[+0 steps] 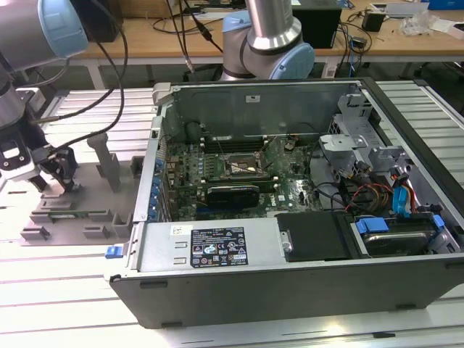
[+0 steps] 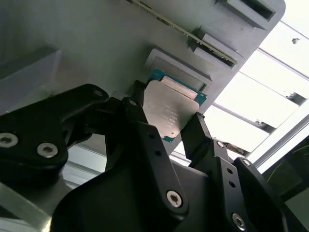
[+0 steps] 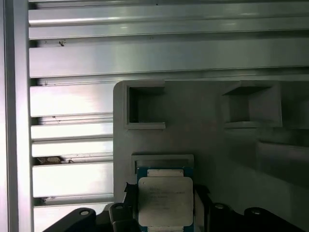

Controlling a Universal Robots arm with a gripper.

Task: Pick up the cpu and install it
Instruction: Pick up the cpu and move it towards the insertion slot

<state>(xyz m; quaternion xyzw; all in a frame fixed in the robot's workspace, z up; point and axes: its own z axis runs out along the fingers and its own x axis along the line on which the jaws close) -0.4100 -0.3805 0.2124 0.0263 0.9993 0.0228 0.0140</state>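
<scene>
In the second wrist view the pincer (image 2: 168, 120) sits clamped on the cpu (image 2: 170, 106). One black finger (image 2: 145, 133) presses one edge of the chip and its partner presses the opposite edge. The silver lid faces the camera, with a thin green rim showing around it. The chip is just above a shallow square pocket in the grey tray (image 2: 96, 48). We cannot tell for sure whether it has cleared that pocket or rests in it.

We judge the chip to be light, thin and stiff, so it needs little force. The smooth lid looks slippery, and the underside contacts are likely delicate. The two opposite edges of the green board are therefore the right place to hold, with the chip kept level and the flat faces left alone.

Beyond the tray lies the ribbed metal worktop (image 3: 145, 58). In the exterior view the open computer case (image 1: 290, 261) stands well apart toward that view's right. Its dark framed socket (image 1: 244, 168) sits on the board inside.
</scene>
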